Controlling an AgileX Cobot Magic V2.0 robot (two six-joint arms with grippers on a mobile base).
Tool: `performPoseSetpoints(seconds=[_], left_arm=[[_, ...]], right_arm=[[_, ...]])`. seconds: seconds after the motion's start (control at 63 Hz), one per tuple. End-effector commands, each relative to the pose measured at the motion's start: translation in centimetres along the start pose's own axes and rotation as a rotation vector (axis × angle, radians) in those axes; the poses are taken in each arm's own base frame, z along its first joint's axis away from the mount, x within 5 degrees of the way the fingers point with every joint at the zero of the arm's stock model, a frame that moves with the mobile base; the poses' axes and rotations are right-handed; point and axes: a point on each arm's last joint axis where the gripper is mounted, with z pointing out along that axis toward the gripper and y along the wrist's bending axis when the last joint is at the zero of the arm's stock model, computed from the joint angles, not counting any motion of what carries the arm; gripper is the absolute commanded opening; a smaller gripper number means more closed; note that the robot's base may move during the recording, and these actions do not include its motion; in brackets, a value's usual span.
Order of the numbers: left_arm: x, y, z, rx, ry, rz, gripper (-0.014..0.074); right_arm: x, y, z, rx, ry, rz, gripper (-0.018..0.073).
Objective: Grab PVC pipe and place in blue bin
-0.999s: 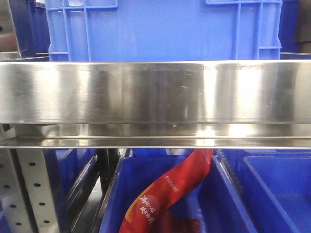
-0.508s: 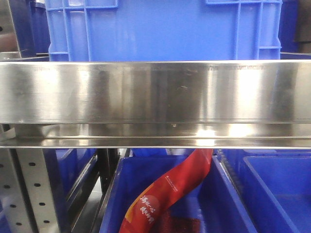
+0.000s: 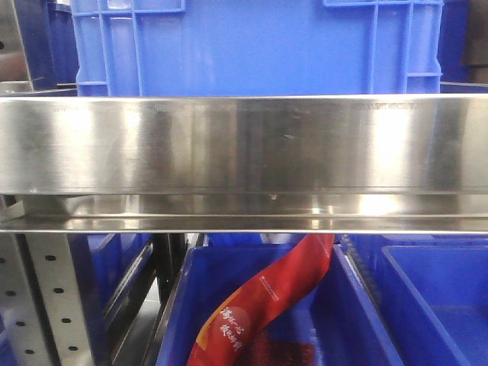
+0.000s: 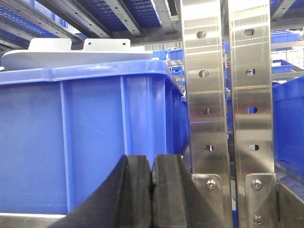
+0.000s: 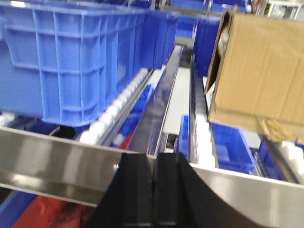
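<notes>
Front view: a wide steel shelf rail (image 3: 244,145) fills the middle; a large blue bin (image 3: 255,46) stands on the shelf behind it, its top cut off by the frame.
Below the rail: a lower blue bin (image 3: 343,313) holds a red printed bag (image 3: 267,301) leaning on a slant; its upper end is hidden behind the rail. A perforated steel post (image 3: 42,297) stands at lower left.
Left wrist view only: the left pincer (image 4: 152,192) at the bottom edge, its 2 black pads pressed together with nothing between them. Just beyond it is a blue bin wall (image 4: 90,142). A pale grey flat object (image 4: 76,54) lies across that bin's top; what it is cannot be made out. 2 perforated steel uprights (image 4: 225,95) stand to the right.
Right wrist view only: the right pincer (image 5: 153,192), pads also pressed together, holding nothing, in front of a steel rail (image 5: 57,159). A ribbed blue crate (image 5: 71,57) sits on white rollers (image 5: 118,107) at left; a brown cardboard box (image 5: 259,71) sits at right, partly cut off.
PVC pipe: not visible in any of the 3 views; its place cannot be told.
Hard to make out: the right wrist view is blurred, so far shelves and small items under the box are unclear.
</notes>
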Motion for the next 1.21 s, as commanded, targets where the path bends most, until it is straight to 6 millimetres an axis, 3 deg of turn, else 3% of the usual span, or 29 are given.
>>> performPoseSetpoints(seconds=[0.0, 0.476, 1.19], left_arm=[[-0.2, 0.1, 0.0, -0.008, -0.016, -0.008, -0.0111], [-0.2, 0.1, 0.0, -0.008, -0.016, -0.008, -0.0111], [-0.2, 0.1, 0.0, -0.008, -0.016, -0.008, -0.0111]], right_arm=[[0.6, 0.2, 0.6, -0.002, 0.007, 0.0, -0.0163], [1.3, 1.9, 3.7, -0.144, -0.301, 0.137, -0.0163], [3.4, 2.5, 5.3, -0.165, -0.346, 0.09, -0.0163]])
